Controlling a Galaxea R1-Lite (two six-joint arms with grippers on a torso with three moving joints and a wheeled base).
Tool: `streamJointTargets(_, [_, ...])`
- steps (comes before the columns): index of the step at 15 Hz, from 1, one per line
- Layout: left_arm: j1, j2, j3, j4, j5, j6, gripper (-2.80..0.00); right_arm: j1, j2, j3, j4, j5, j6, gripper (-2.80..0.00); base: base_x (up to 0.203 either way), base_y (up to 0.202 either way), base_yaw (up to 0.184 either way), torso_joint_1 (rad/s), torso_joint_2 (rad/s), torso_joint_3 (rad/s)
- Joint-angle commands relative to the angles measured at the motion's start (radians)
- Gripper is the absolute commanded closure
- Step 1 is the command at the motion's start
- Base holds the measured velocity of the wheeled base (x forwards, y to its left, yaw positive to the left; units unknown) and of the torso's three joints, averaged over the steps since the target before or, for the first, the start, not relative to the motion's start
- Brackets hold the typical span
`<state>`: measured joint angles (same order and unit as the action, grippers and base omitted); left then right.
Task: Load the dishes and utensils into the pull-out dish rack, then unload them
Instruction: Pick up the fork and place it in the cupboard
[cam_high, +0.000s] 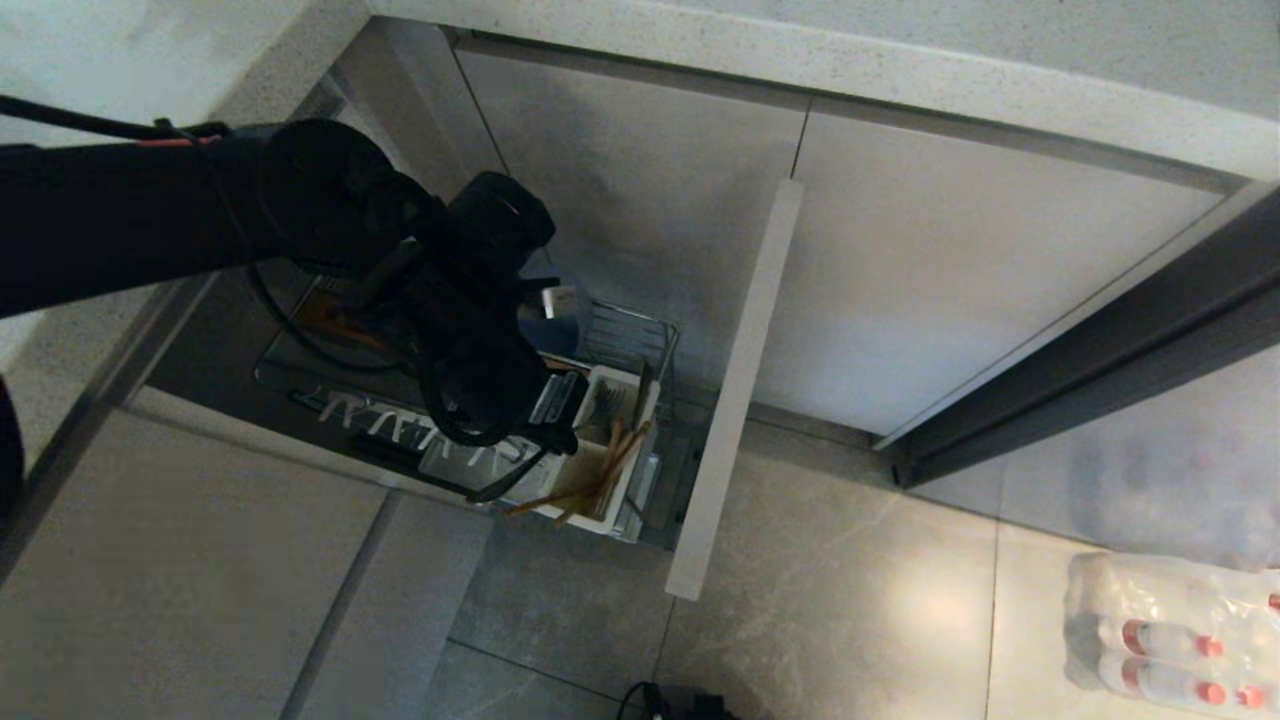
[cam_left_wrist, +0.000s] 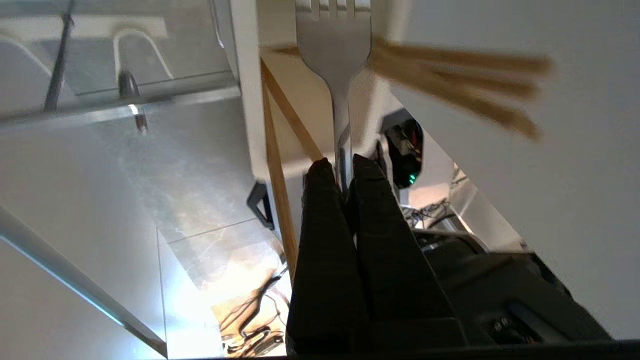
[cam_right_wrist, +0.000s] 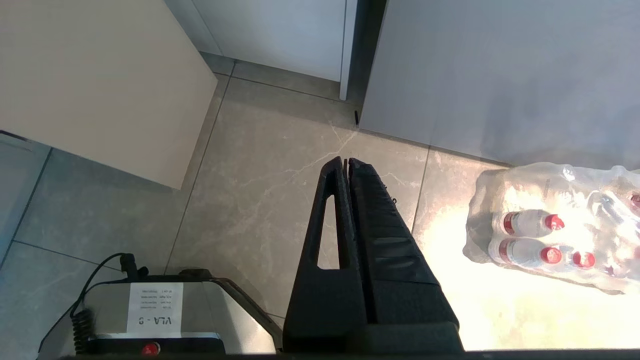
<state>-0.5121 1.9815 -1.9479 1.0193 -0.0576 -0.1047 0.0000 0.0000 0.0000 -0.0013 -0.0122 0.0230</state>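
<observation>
My left gripper (cam_left_wrist: 340, 167) is shut on the handle of the silver fork (cam_left_wrist: 334, 60), whose tines point away from the fingers over the white utensil caddy (cam_high: 625, 385). Wooden chopsticks (cam_high: 600, 470) lean in that caddy; they show blurred beside the fork's head in the left wrist view (cam_left_wrist: 460, 85). The caddy sits at the front of the pull-out dish rack (cam_high: 640, 335), a chrome wire basket behind a beige front panel (cam_high: 740, 380). A dusty-blue dish (cam_high: 552, 330) stands in the rack, mostly hidden by my left arm. My right gripper (cam_right_wrist: 346, 161) hangs shut and empty over the floor.
White hooks (cam_high: 370, 415) line the rack's near side. Cabinet doors and a speckled counter edge (cam_high: 900, 70) stand behind. A wrapped pack of water bottles (cam_high: 1170, 630) lies on the tiled floor at the right. My own base (cam_right_wrist: 150, 310) is under the right arm.
</observation>
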Motion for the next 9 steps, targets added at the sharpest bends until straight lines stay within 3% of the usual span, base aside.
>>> streamJointTargets(1, [0.0,0.032,0.0,0.0,0.002,-0.002,0.0,0.0,0.0,0.0,0.0,0.0,0.0,0.0,0.0,0.0,0.0,0.0,0.0,0.0])
streamJointTargets(9, [0.001,0.083,-0.026,-0.119,0.004,-0.084,0.0,0.0,0.0,0.0,0.0,0.0,0.0,0.0,0.0,0.0,0.0,0.0,0.0,0.0])
